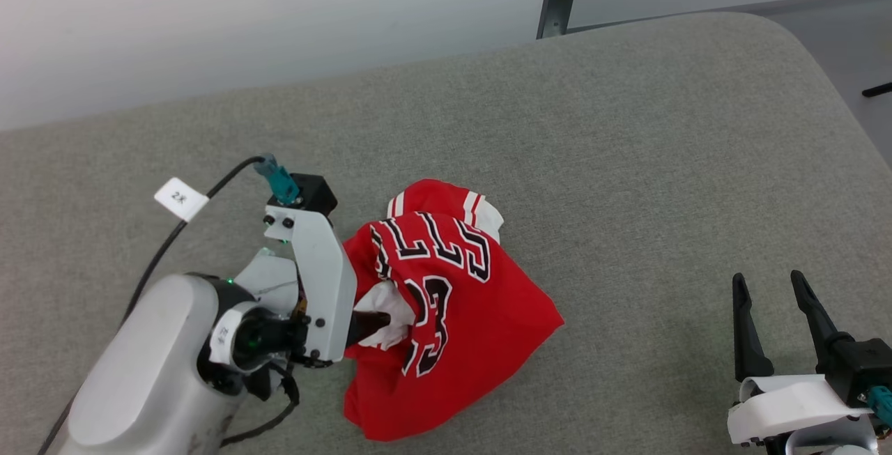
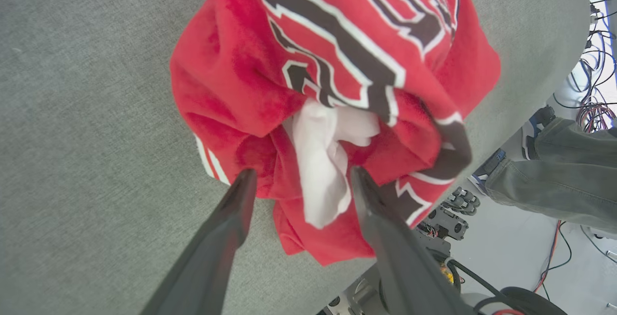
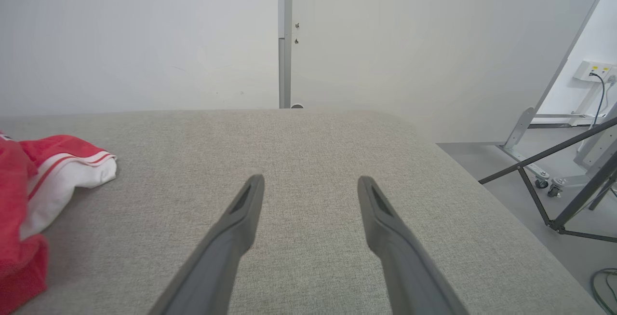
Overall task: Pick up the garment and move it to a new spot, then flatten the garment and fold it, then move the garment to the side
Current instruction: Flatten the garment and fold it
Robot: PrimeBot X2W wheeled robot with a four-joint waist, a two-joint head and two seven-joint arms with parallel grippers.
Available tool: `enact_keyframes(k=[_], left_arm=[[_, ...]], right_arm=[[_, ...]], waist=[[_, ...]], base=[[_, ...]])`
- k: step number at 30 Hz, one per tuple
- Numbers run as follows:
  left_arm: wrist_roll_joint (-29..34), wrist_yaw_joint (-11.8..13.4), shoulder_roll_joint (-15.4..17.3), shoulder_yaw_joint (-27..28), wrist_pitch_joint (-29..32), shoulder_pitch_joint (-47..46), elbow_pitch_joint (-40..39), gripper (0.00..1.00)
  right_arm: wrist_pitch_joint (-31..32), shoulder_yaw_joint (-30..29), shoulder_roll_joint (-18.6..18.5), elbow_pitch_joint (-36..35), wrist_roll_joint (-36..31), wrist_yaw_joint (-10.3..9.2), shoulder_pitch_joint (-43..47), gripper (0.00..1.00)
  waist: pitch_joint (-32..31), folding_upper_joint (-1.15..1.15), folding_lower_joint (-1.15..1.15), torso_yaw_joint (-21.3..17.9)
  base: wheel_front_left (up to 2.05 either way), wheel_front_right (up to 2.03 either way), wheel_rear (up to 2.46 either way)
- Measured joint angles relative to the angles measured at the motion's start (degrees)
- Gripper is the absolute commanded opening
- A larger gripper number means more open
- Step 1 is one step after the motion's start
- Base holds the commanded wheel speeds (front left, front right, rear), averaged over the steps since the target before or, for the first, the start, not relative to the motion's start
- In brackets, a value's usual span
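At the centre of the head view, the garment (image 1: 481, 315) lies crumpled on the grey padded table (image 1: 627, 148), with its number facing up. In the left wrist view the left gripper (image 2: 299, 176) has its jaws open, one finger on each side of a white fold at the shirt's edge. At the lower right of the head view, the right gripper (image 1: 766, 279) hovers with jaws open, well apart from the shirt.
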Motion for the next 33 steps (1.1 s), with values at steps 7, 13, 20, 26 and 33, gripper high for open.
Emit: enact_keyframes(k=[7, 13, 20, 26, 33], left_arm=[[-0.2, -0.4, -0.9, -0.3, -0.2, -1.1, 1.8, 0.00], [-0.1, -0.4, -0.5, -0.9, 0.5, -1.3, 2.3, 0.00], [0.4, -0.4, 1.4, -1.0, 1.7, -2.1, 1.5, 0.00], [1.7, -0.2, 5.8, 0.3, 3.1, -2.8, -0.9, 0.00], [5.1, -0.7, 14.5, 2.8, 3.2, -3.0, -3.2, 0.00]], right_arm=[[0.0, 0.0, 0.0, 0.0, 0.1, 0.00, -0.2, 1.00], [0.0, -0.4, 0.0, -0.1, 0.1, 0.00, -0.3, 1.00], [0.0, -0.7, 0.0, 0.0, 0.0, 0.00, -0.3, 1.00], [0.0, -0.8, 0.0, 0.2, -0.2, 0.00, -0.2, 1.00], [0.0, -0.7, 0.0, 0.4, -0.5, 0.00, 0.0, 1.00]], waist=[[0.6, 0.00, 0.00, 0.0], [0.7, 0.00, 0.00, 0.5], [0.5, 0.00, 0.00, 1.5], [-0.4, 0.00, 0.00, 2.4], [-1.4, 0.00, 0.00, 3.3]], base=[[0.00, 0.00, 0.00], [0.00, 0.00, 0.00], [0.00, 0.00, 0.00], [0.00, 0.00, 0.00], [0.00, 0.00, 0.00]])
